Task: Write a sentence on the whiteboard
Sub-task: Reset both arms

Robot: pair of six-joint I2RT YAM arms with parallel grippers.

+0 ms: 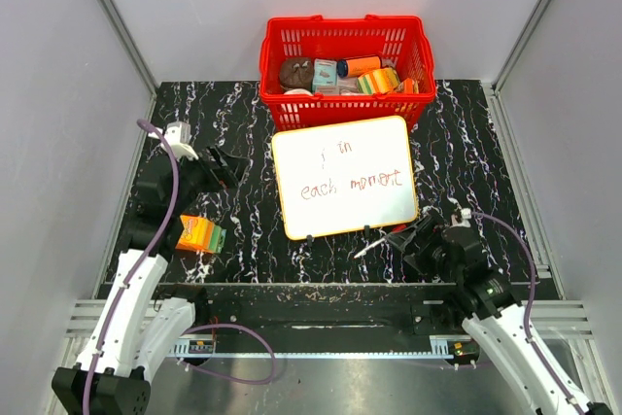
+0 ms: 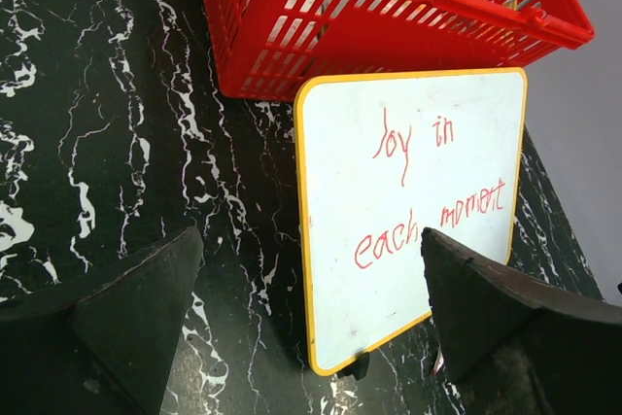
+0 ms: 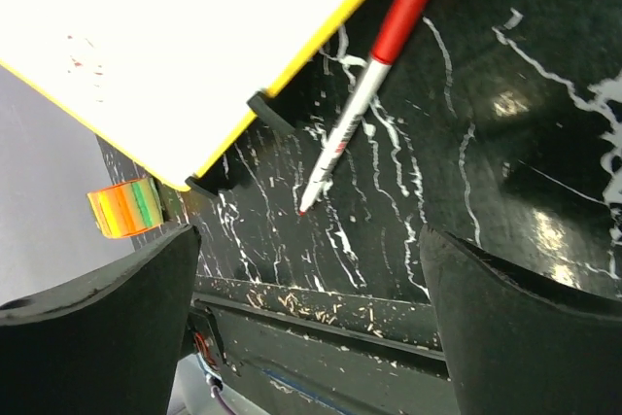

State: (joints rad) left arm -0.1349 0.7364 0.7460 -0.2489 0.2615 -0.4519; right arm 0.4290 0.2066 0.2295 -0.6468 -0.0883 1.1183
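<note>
The whiteboard (image 1: pixel 344 176) with an orange-yellow rim stands propped on small black feet in front of the red basket. It carries the sentence (image 2: pixel 428 196) in red marker, "joy in" over "each moment". A red marker (image 3: pixel 364 89) lies uncapped on the black table by the board's near right corner, also in the top view (image 1: pixel 381 239). My right gripper (image 1: pixel 406 240) is open and empty just right of the marker. My left gripper (image 1: pixel 233 166) is open and empty, left of the board.
A red basket (image 1: pixel 347 39) full of small items stands behind the board, also in the left wrist view (image 2: pixel 321 36). An orange and green box (image 1: pixel 201 234) lies at the near left. Grey walls close in the table on three sides.
</note>
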